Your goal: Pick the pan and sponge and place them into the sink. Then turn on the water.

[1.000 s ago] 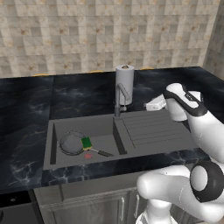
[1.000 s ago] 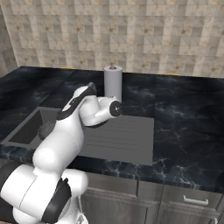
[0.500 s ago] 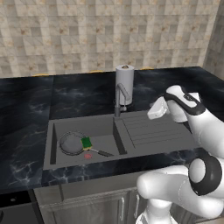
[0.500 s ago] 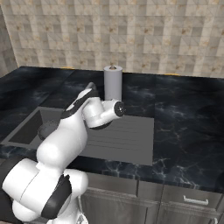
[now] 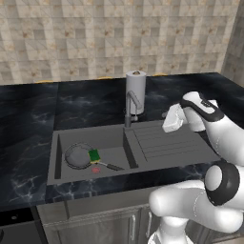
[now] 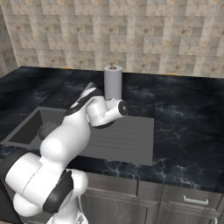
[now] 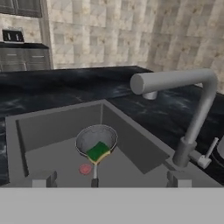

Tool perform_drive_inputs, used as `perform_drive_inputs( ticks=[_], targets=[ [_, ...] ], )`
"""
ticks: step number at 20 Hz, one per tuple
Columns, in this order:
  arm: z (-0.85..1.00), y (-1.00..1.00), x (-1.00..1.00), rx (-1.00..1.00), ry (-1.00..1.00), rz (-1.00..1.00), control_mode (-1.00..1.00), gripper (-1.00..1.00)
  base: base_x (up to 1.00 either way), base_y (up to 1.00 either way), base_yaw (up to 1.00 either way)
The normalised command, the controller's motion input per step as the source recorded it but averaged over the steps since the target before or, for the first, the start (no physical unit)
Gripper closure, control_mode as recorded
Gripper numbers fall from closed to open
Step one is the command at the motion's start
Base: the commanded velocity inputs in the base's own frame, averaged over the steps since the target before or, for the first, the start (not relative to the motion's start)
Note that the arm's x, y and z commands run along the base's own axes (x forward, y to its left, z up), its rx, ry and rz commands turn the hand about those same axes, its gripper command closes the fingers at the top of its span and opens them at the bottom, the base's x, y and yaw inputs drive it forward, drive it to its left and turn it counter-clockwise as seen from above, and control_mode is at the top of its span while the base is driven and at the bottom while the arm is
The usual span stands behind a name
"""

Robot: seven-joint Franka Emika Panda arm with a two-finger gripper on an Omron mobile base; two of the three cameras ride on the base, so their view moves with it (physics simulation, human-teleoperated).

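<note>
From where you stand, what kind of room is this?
A kitchen, most likely: a sink with a faucet set in a dark marble counter, a tiled wall behind, and a pan in the basin.

Arm (image 6: 65, 135) hides faucet, part of sink (image 6: 26, 131).

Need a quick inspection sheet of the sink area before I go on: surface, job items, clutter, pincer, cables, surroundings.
Surface: black marbled counter around a matte grey sink with ribbed drainboard.
Job's things: round dark grey frying pan lies in the basin, handle by the red drain spot; green-and-yellow sponge rests on the pan's rim. Grey angular faucet shows no water.
Clutter: pale grey upright cylinder behind the faucet.
Pincer: pincer open, empty, above the drainboard, right of the faucet.
Cables: nothing seen.
Surroundings: beige tiled wall, grey cabinets below.
</note>
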Motion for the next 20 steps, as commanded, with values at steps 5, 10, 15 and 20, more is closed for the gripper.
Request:
perform_drive_inputs(
  ticks=[5,10,15,20],
  targets=[
    [0.00,0.04,0.00,0.02,0.00,0.01,-1.00,-1.00,0.00,0.00,0.00],
    [0.00,0.20,0.00,0.07,0.00,0.00,-1.00,-1.00,0.00,0.00,0.00],
    [0.00,0.19,0.00,0.06,0.00,-0.01,-1.00,-1.00,0.00,0.00,0.00],
    [0.00,0.00,0.10,0.04,-0.01,0.00,-1.00,-1.00,0.00,0.00,0.00]
  ],
)
